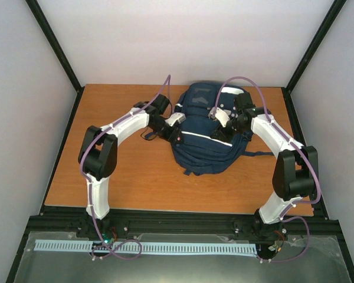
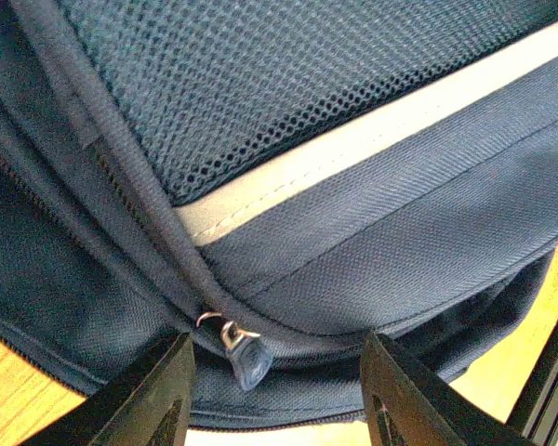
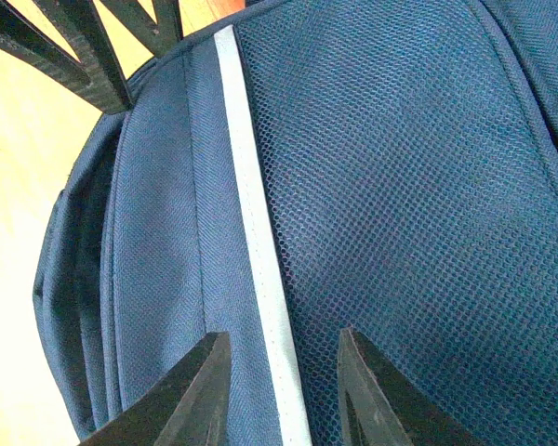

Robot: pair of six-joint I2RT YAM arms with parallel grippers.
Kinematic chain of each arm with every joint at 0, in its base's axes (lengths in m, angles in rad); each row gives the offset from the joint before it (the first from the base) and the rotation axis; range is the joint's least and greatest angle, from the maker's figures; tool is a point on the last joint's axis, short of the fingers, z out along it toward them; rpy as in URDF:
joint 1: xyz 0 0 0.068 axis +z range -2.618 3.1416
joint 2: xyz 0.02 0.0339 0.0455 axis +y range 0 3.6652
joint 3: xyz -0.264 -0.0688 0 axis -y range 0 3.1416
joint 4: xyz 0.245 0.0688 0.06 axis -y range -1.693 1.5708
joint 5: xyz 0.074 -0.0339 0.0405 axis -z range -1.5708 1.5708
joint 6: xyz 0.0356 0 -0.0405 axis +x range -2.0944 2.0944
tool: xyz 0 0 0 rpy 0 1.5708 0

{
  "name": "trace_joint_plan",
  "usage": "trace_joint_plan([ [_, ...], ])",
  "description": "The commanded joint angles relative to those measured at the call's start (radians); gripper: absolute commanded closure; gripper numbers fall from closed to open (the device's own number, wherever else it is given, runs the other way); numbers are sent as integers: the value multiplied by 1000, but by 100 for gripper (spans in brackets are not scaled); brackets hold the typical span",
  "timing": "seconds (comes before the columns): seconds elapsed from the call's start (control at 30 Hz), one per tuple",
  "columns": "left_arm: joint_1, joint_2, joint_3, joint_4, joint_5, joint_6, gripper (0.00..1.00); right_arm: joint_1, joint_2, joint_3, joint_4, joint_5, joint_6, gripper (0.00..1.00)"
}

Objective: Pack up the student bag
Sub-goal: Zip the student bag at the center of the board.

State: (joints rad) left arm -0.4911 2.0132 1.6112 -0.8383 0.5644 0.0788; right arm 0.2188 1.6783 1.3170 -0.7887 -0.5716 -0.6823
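Top external view has the student bag (image 1: 205, 132) lying on the table (image 1: 130, 183), both arms bent in over it. Left gripper (image 2: 277, 348) sits at the bag's left edge, fingers apart, straddling the zipper pull (image 2: 249, 360) without touching it, lined up, I'd say, to pinch it. Right gripper (image 3: 284, 344) hangs over the bag's right side, fingers parted across a white stripe (image 3: 260, 242), gripping nothing, likely there to steady the fabric
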Motion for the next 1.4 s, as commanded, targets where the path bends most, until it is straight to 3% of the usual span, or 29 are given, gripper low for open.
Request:
trace_joint_plan([
  [0.0,-6,-50,-25,-2,-37,-4,50,5,-2,4,-14,-3,1,69],
  [0.3,-11,-40,-35,20,-48,-3,61,5,5,66,-57,-18,7,73],
  [0.47,-28,-6,11,11,-51,7,80,5,14,68,-43,-17,32,74],
  [0.57,-38,-9,10,4,-49,8,83,3,15,43,-24,9,35,74],
  [0.63,-44,-15,0,4,-58,6,82,3,21,24,-15,19,33,74],
  [0.73,-48,-18,-17,4,-80,1,72,4,28,4,-2,21,39,75],
  [0.87,-52,-15,-34,11,-107,-6,76,4,34,0,7,16,55,75],
  [0.93,-57,-9,-32,17,-154,-27,73,4,35,3,11,19,61,75],
  [1.0,-64,-1,-26,24,-222,-49,63,4,34,5,12,24,66,75],
  [1.13,-73,17,-6,29,-349,-78,60,3,27,-6,19,33,72,75],
  [1.23,-73,33,14,20,-304,-83,48,3,19,-21,23,40,76,75],
  [1.37,-86,35,18,25,-210,-76,47,4,10,-30,23,42,81,75],
])
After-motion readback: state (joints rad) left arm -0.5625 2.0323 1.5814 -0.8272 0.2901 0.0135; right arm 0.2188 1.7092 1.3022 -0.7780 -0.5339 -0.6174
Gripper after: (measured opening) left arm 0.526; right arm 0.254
